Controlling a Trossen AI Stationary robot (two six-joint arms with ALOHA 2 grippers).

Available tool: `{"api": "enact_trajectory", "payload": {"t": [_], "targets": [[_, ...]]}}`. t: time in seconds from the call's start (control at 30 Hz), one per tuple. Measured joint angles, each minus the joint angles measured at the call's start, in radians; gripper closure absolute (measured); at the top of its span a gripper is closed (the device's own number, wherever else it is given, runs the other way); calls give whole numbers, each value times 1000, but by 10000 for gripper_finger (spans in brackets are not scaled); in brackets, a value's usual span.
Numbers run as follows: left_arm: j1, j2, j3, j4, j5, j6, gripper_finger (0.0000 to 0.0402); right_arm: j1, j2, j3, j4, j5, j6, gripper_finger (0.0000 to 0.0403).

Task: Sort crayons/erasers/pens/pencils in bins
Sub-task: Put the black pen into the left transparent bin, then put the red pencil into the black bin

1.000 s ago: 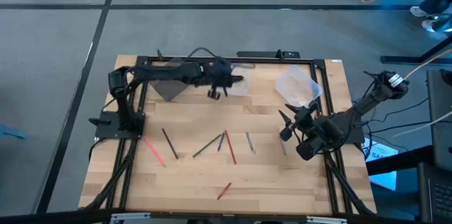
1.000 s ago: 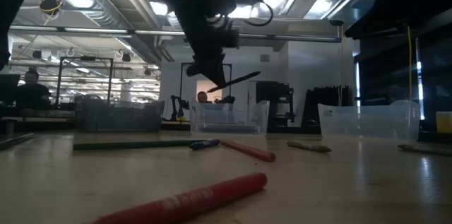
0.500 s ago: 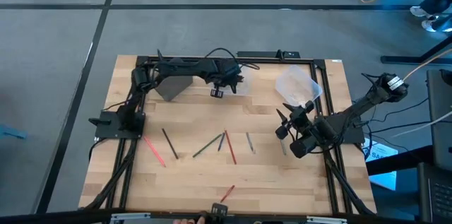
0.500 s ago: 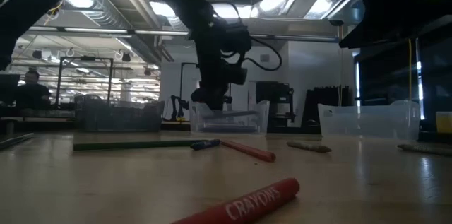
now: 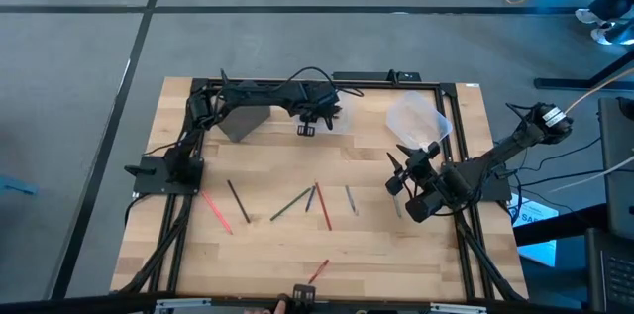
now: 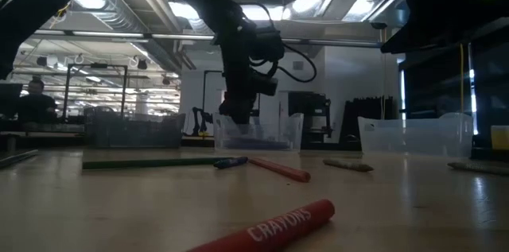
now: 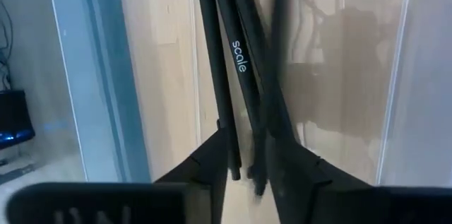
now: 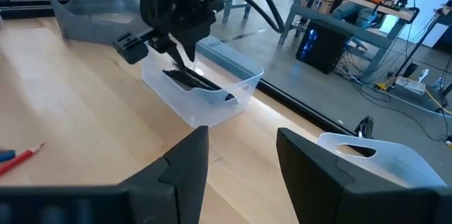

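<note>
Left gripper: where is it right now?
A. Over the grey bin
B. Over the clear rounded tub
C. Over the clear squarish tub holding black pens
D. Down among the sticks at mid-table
C. The left gripper hangs just above the clear squarish tub, with black pens lying inside it.

I see three tubs along the table's far edge: an opaque grey box, a clear squarish plastic tub holding several black pens lying side by side, and a clear rounded plastic tub. Mid-table lie loose sticks: a pink one, a black one, a green one, a red one and a grey one. A red crayon lies near the front edge.
</note>
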Motion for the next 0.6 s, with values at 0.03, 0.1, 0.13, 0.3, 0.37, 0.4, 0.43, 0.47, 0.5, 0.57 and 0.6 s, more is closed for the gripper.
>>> {"api": "enact_trajectory", "payload": {"t": [0.03, 0.1, 0.13, 0.3, 0.37, 0.4, 0.43, 0.47, 0.5, 0.57, 0.6], "targets": [[0, 0, 0, -4, -1, -8, 303, 0, 0, 0, 0, 0, 0, 230], [-5, 0, 0, -6, -30, -39, 291, 0, 0, 0, 0, 0, 1, 230], [-10, -1, 1, -8, -71, -69, 286, 0, 0, 0, 0, 0, 1, 230], [-56, -1, 94, -169, -219, -162, 278, 0, 0, 0, 0, 0, 2, 230], [-78, -1, 146, -231, -218, -192, 278, -2, 0, 0, 0, -1, 2, 230], [-89, -2, 171, -255, -218, -200, 278, -3, 0, 0, 0, -1, 2, 231], [-101, -6, 193, -277, -218, -206, 278, -3, 0, 0, 0, -1, 2, 231], [-112, -12, 210, -302, -218, -208, 278, -3, 0, 0, 0, -3, 2, 231], [-124, -19, 222, -315, -217, -217, 278, -3, 0, 0, 0, -7, 3, 231], [-146, -45, 227, -334, -209, -233, 278, -3, 0, 0, -1, -21, 3, 231], [-158, -61, 227, -350, -209, -244, 278, -3, 0, 0, 0, -26, 4, 231]]}}
